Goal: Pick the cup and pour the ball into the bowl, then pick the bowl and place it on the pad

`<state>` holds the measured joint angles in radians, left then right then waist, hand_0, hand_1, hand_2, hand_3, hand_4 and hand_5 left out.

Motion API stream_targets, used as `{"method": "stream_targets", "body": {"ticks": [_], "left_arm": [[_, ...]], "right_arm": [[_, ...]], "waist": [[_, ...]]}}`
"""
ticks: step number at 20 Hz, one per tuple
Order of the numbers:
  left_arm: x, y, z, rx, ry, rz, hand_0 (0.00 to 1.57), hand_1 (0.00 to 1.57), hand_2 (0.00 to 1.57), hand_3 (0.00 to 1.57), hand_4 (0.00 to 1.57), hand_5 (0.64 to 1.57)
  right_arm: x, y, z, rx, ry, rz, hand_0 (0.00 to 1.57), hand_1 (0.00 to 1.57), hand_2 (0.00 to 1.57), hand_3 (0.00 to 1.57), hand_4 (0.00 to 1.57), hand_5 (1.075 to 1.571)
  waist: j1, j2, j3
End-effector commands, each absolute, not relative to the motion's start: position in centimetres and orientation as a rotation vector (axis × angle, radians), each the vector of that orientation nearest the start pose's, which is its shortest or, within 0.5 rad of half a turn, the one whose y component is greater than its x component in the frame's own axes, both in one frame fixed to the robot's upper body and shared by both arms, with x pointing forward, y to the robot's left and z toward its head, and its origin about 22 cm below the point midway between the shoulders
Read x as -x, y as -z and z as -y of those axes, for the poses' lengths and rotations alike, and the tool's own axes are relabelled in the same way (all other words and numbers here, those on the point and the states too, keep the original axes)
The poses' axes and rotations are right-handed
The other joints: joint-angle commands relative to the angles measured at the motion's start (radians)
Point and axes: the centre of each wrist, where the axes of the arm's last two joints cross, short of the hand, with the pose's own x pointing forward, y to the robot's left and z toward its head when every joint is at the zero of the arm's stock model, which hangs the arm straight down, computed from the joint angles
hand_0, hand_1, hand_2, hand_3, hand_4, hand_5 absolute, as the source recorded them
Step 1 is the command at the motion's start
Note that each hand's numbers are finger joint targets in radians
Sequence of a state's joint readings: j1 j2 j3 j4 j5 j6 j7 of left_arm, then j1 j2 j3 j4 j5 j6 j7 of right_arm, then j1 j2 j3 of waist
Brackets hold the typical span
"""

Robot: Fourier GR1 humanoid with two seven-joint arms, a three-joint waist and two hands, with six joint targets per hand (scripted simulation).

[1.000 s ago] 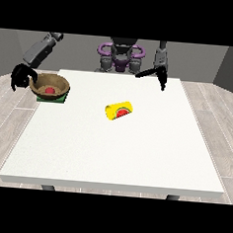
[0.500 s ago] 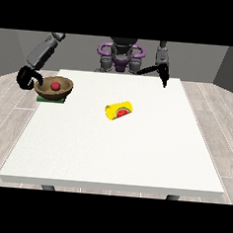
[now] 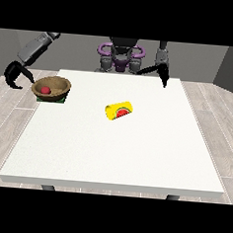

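Note:
A brown bowl (image 3: 52,87) holds a red ball (image 3: 45,90) and rests on a green pad (image 3: 63,99) near the table's left edge. A yellow cup (image 3: 119,110) with a red mark lies on its side near the table's middle. The hand at the view's left (image 3: 16,74) hangs off the table's left side, apart from the bowl, with curled fingers holding nothing. The hand at the view's right (image 3: 164,75) hovers over the table's far edge with fingers pointing down, holding nothing.
The white table (image 3: 120,153) spreads wide towards the camera. The robot's torso (image 3: 120,57) stands behind the far edge. Grey floor lies on both sides.
The hand at the view's left has let go of the bowl and drawn back to the left, off the table. The bowl now rests on the pad. The other hand barely moved.

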<state>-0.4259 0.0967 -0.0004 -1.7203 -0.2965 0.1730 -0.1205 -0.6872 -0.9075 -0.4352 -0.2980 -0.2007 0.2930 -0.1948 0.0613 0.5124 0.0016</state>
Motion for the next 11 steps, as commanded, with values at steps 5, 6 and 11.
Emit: {"method": "stream_targets", "body": {"ticks": [5, 6, 11], "left_arm": [[-29.8, -14.9, -20.1, -0.34, 0.208, 2.27, 0.0, 0.0, 0.0, 0.0, 0.0, 1.568], [-29.8, -14.5, -18.3, -0.321, 0.211, 2.256, 0.0, 0.0, 0.0, 0.0, 0.0, 1.569], [-30.5, -11.2, -19.9, -0.303, 0.209, 2.088, 0.0, 0.0, 0.0, 0.0, 0.0, 1.569]], "right_arm": [[-30.3, -15.0, 55.6, 0.455, 0.231, 1.473, 0.0, 0.0, 0.33, 0.27, 0.0, 1.492], [-31.5, -14.6, 54.5, 0.441, 0.23, 1.467, 0.0, 0.0, 0.33, 0.24, 0.0, 1.495], [-28.9, -20.3, 57.6, 0.354, 0.184, 1.459, 0.0, 0.0, 0.19, 0.29, 0.0, 1.503]], "waist": [[-0.013, -0.023, -0.0005], [-0.016, -0.028, -0.0005], [-0.039, -0.192, -0.0028]]}}
